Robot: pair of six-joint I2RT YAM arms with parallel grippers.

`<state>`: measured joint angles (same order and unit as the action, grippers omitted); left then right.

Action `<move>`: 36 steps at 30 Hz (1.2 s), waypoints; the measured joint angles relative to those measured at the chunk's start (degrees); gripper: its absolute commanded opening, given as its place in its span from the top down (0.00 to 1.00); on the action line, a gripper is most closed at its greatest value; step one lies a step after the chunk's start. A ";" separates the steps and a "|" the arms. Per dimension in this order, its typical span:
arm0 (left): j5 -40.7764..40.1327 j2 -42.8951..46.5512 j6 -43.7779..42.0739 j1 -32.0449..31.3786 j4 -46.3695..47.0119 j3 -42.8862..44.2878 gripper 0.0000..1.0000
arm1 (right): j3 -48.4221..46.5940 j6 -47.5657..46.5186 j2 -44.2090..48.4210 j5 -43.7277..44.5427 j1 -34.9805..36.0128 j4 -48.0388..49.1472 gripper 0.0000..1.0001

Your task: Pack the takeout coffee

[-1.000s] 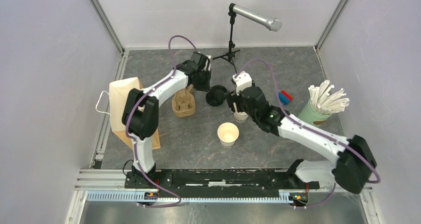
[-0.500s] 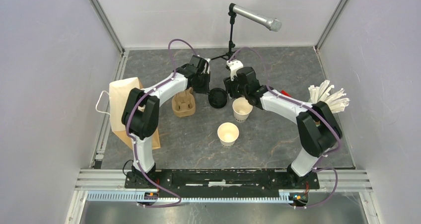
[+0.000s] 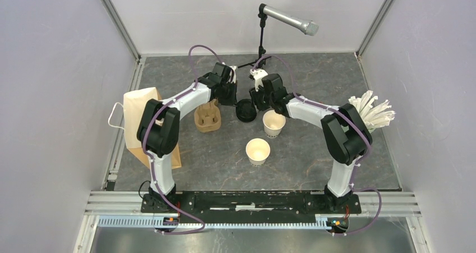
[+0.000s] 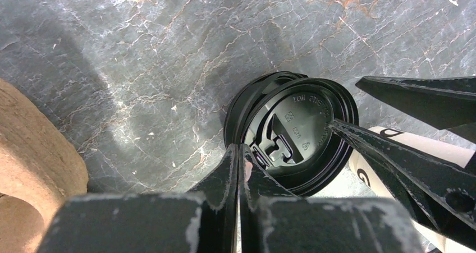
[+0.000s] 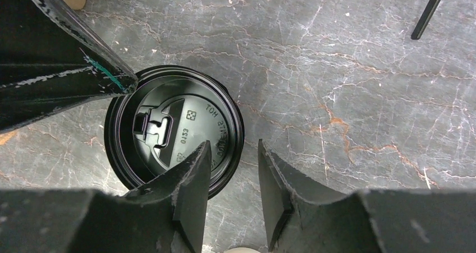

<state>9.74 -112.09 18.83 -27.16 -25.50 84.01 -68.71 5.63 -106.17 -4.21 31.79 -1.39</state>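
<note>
The right fingers (image 5: pixel 191 174) have just swung away from the nearer-standing paper cup (image 3: pixel 273 123) and now straddle the rim of the top black lid (image 5: pixel 168 129). One tip is over it and one outside, drawing in but released, with bench (image 5: pixel 348 68) showing between them. The left fingers (image 4: pixel 224 174) stay clenched tight at the opposite rim, and I cannot tell whether they nip anything. The lids sit stacked on the bench, just beside that cup. A second open cup (image 3: pixel 257 151) stands nearer the arm bases, and the cardboard carrier (image 3: pixel 207 117) waits to the left. To my eye the lidding is starting; neither cup is capped or packed.
</note>
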 measured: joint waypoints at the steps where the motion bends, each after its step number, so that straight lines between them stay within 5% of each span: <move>1: 0.07 0.00 0.00 0.04 0.11 -0.04 0.98 | -0.02 0.00 -0.15 -0.09 -0.04 -0.09 0.64; 6: 0.68 0.04 0.02 0.11 0.98 -0.35 0.98 | -0.50 0.04 -0.96 -0.13 -0.20 -0.61 0.64; 17: 1.33 0.09 0.07 0.13 2.08 -1.53 0.96 | -0.83 0.07 -1.77 -0.11 -0.68 -0.83 1.00; 21: 1.29 0.35 0.13 0.20 2.08 -1.60 0.66 | -0.83 0.07 -1.77 -0.11 -0.70 -0.81 1.00; 24: 0.98 1.16 1.07 0.33 1.99 -1.60 0.56 | -0.83 0.07 -1.75 -0.13 -0.68 -0.81 1.00; 36: 0.94 9.66 1.29 0.42 -0.42 -1.57 0.50 | -0.83 0.55 2.86 -0.15 -0.72 -0.85 1.00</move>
<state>10.68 -102.43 20.12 -26.74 -25.91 82.43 -69.54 6.17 -103.31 -4.36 31.07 -2.24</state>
